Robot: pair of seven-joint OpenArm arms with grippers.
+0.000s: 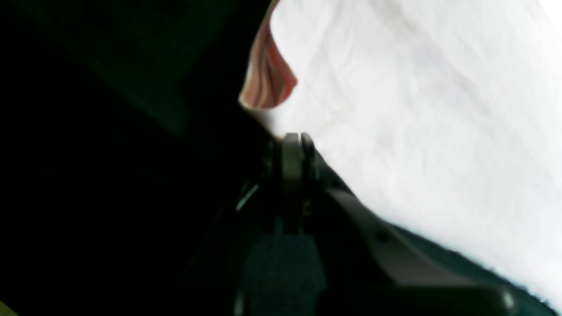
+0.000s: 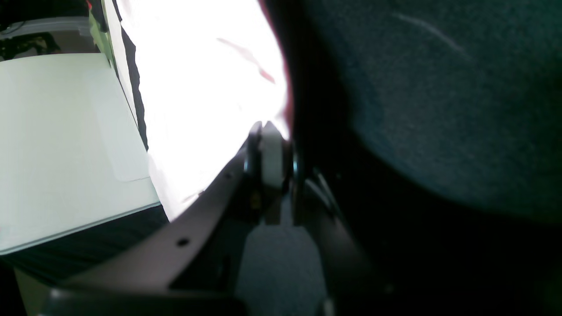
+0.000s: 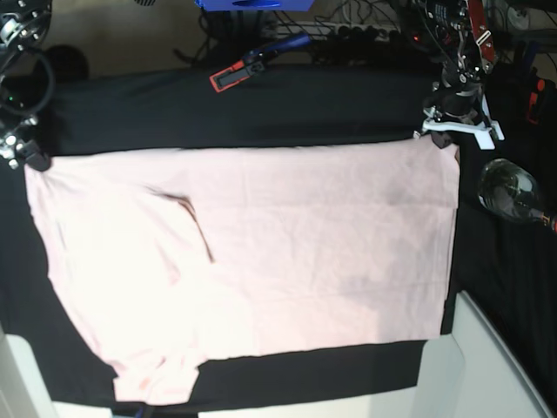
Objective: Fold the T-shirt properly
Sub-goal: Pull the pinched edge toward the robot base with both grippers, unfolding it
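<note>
2 grippers (image 3: 441, 135) (image 3: 26, 161) at T-shirt (image 3: 261, 252) corners

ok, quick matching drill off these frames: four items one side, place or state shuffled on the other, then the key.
Items:
1. T-shirt
2. left gripper
3. right gripper
4. clamp

Places/states:
A. shut on the shirt's far corner, base view's right
B. on the black cloth beyond the shirt, touching neither arm
C. spread across the table, pale pink
D. shut on the shirt's far corner, base view's left

Pairs: 1-C, 2-A, 3-D, 4-B
</note>
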